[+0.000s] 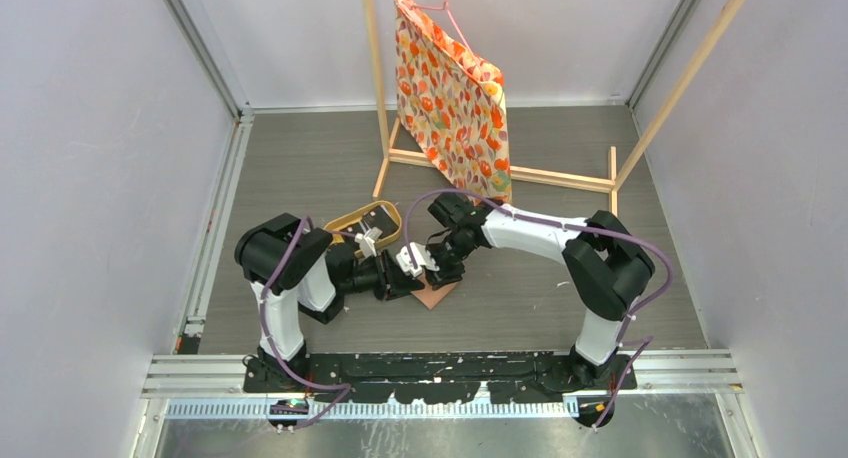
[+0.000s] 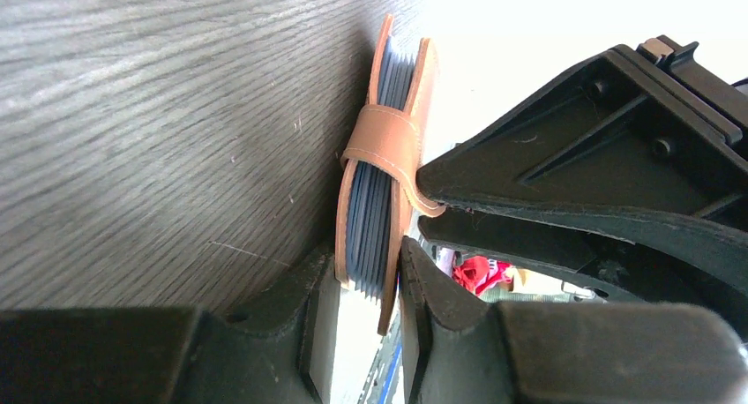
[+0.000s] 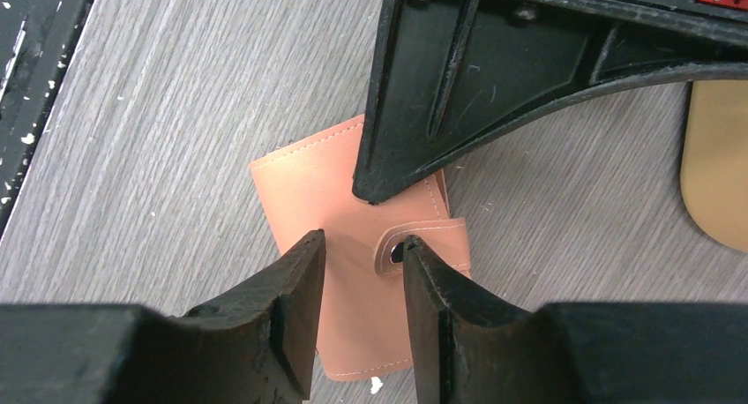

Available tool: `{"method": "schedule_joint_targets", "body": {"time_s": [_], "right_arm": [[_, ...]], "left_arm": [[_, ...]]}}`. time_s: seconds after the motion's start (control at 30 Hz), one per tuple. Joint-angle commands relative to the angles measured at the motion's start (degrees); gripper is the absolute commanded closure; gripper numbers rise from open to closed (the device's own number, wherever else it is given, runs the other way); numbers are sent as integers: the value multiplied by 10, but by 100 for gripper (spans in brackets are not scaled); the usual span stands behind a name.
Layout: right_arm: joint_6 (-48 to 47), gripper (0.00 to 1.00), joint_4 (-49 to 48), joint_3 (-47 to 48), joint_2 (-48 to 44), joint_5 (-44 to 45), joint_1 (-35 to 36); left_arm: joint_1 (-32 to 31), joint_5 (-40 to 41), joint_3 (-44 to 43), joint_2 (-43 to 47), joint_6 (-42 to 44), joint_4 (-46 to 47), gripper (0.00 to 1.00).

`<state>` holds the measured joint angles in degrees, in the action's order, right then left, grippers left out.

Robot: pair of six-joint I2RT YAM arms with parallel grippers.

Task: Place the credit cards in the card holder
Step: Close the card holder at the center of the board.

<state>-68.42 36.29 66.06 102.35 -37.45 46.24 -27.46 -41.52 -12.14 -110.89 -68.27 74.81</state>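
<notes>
Clamping the holder [image 2: 429, 91] by its edge, low on the bench [image 2: 150, 113], the left gripper [image 2: 366, 267] grips light, soft leather that likely flexes; just beyond, the right gripper [image 3: 360, 263] has jaws partly apart at the snap tab [image 3: 434, 236], grip unclear. Best hold: that thin, floppy tab, near the snap

Card holder [image 3: 304, 188]: matt salmon leather, stitched edges, smooth grey-blue inside. Tabletop [image 3: 176, 113]: matt grey wood-grain. Right end effector [image 3: 362, 245]: black plastic, scuffed.
</notes>
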Motion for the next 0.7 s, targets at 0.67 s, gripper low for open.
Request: {"method": "schedule_joint_targets", "body": {"time_s": [0.67], "right_arm": [[37,55,13,-109,-16,70,47]], "left_arm": [[2,78,27,8,-49,-117,71]]}}
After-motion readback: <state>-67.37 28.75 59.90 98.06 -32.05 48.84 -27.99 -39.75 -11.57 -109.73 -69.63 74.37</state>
